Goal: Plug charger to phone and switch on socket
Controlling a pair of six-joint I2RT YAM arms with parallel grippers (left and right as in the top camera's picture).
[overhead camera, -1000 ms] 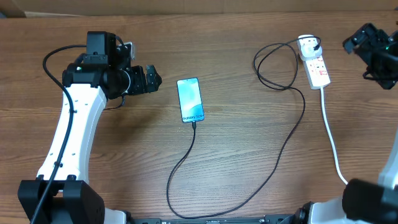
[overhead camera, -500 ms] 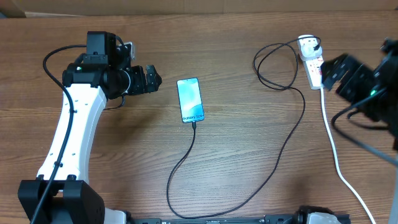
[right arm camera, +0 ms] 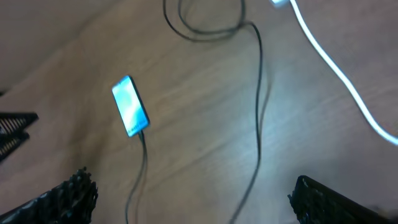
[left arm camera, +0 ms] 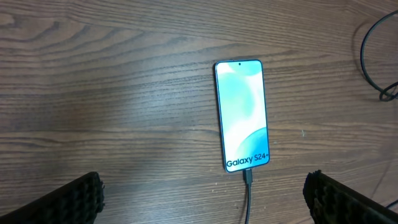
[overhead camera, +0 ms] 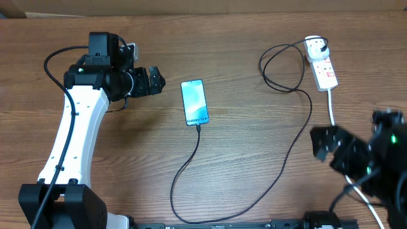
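The phone (overhead camera: 194, 102) lies flat mid-table with its light blue screen lit; it also shows in the left wrist view (left arm camera: 241, 114) and the right wrist view (right arm camera: 130, 106). The charger's black cable (overhead camera: 280, 165) has its tip in the phone's near end (left arm camera: 248, 178) and loops back to the white plug adapter (overhead camera: 314, 46) seated in the socket strip (overhead camera: 324, 70) at the far right. My left gripper (overhead camera: 152, 81) is open and empty, left of the phone. My right gripper (overhead camera: 324, 143) is open and empty, high at the front right, well away from the socket.
The socket's thick white cord (overhead camera: 338, 143) runs toward the front right and passes under my right arm. The black cable makes a loose loop (overhead camera: 283, 67) left of the socket. The left arm's white link (overhead camera: 70, 140) spans the left side.
My right arm has swung from the far right by the socket to the front right of the table. The left arm, phone and cable have not moved.
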